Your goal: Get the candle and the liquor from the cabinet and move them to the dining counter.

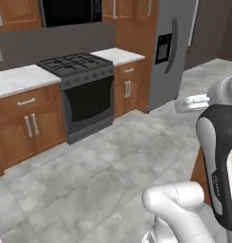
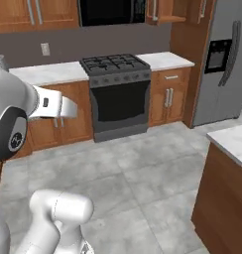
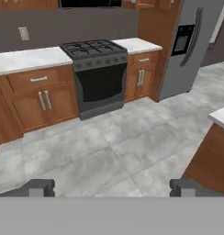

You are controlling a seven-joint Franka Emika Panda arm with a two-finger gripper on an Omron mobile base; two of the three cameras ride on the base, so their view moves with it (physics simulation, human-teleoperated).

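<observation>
The gripper (image 3: pixel 112 187) hangs wide and empty above the floor (image 3: pixel 109 147), facing the stove (image 3: pixel 98 75) ahead, the dining counter (image 3: pixel 220 117) to its right; fetching seems unstarted, candle and liquor unseen, so reaching the cabinet (image 2: pixel 167 11) comes next.

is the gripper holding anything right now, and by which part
Nothing. The gripper is open, its fingertips wide apart with only bare floor between them.

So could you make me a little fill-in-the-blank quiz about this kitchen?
1. The black stove stands between two ____ counters.
2. The robot's fingers are spread ____, holding nothing.
3. To the stove's right stands a tall grey ____.
4. The floor is covered in grey ____.

Missing words: white; open; fridge; tiles.
</observation>
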